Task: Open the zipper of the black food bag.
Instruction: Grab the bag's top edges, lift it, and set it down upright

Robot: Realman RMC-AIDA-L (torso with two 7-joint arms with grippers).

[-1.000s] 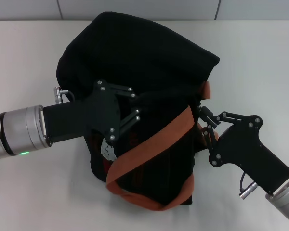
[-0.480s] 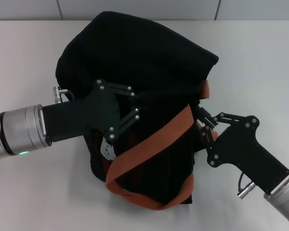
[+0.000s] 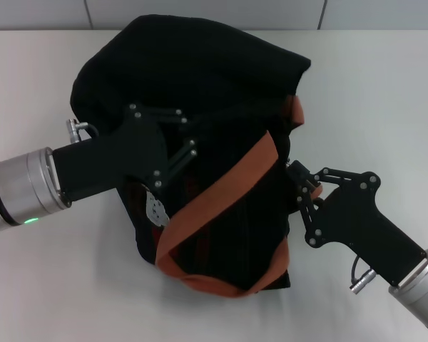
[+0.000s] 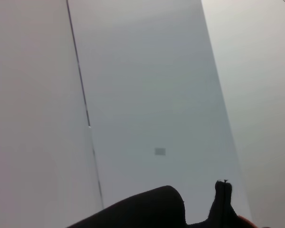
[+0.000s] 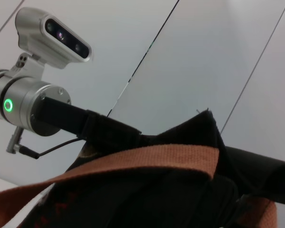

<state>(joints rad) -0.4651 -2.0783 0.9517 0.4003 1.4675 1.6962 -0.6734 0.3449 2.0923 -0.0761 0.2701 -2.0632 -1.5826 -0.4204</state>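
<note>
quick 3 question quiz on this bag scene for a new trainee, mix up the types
1. True or false: the black food bag stands on a white table.
2. Which gripper is at the bag's right edge? A) left gripper B) right gripper
3. Fill in: the strap across the bag's front is ____ in colour.

Key: 1 true; 2 B; 3 orange-brown.

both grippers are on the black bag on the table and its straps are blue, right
Not quite: the straps are orange-brown, not blue, as the head view shows. The rest holds: the left gripper and right gripper are both at the black bag, which lies on the table.
</note>
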